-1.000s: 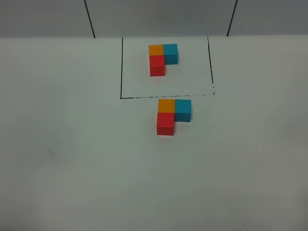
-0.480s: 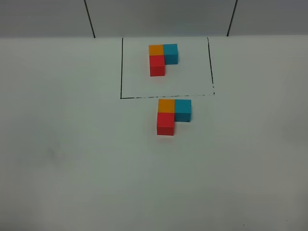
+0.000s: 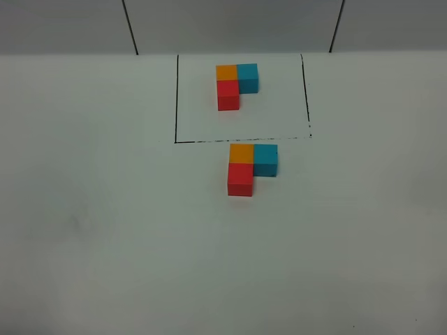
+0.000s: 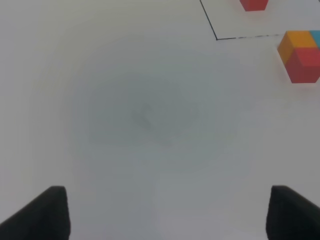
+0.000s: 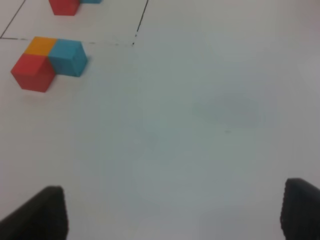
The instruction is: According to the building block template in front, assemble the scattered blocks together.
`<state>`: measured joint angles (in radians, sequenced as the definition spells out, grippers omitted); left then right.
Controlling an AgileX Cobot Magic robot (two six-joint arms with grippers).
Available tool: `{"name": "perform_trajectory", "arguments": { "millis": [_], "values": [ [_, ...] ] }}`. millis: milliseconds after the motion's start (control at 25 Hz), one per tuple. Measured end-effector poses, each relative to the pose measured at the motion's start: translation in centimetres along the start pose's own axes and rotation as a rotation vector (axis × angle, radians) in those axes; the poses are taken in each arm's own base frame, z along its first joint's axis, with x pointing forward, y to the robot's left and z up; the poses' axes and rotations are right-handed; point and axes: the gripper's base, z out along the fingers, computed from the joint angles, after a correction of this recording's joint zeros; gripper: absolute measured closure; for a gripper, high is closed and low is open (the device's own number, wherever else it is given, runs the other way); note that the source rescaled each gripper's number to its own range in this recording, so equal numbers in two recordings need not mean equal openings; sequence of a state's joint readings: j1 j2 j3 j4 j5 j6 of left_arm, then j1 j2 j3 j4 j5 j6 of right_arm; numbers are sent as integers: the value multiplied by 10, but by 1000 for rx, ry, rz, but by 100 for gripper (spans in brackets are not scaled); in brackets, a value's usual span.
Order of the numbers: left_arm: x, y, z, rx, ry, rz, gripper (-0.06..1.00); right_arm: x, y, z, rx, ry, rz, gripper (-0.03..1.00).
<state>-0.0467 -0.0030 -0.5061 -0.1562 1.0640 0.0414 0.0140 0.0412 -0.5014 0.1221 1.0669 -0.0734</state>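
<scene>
Exterior high view is giving me the whole bench point(image 3: 105, 230), and neither arm is showing in it. The building block template point(image 3: 234, 82) is sitting toward the far edge, inside the black rectangle outline point(image 3: 176, 98): orange at the far left corner, cyan-blue touching it on the right, red touching it on the near side. Just on the near side of the outline's near line, the scattered blocks are lying joined in the same L. The orange block point(image 3: 242, 153) is sitting at the corner, the cyan-blue block point(image 3: 265, 159) is touching its right face, and the red block point(image 3: 240, 179) is touching its near face. All three are resting flat on the bench, well apart from both grippers.

From the left wrist I am seeing the left gripper point(image 4: 167, 212) hovering over bare bench, its jaws standing wide apart with nothing between them; the orange and red blocks are showing off near the frame edge, by a corner of the outline.

From the right wrist I am seeing the right gripper point(image 5: 175, 212) likewise over bare bench, jaws spread apart and holding nothing, with the joined trio lying well away from it.
</scene>
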Motion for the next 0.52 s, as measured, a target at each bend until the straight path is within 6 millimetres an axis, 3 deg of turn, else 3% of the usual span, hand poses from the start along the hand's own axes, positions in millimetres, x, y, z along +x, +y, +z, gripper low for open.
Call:
{"name": "perform_trajectory", "arguments": {
  "millis": [520],
  "values": [
    [0, 0, 0, 0, 0, 0, 11, 0, 0, 0, 0, 0, 0, 23]
  ]
}}
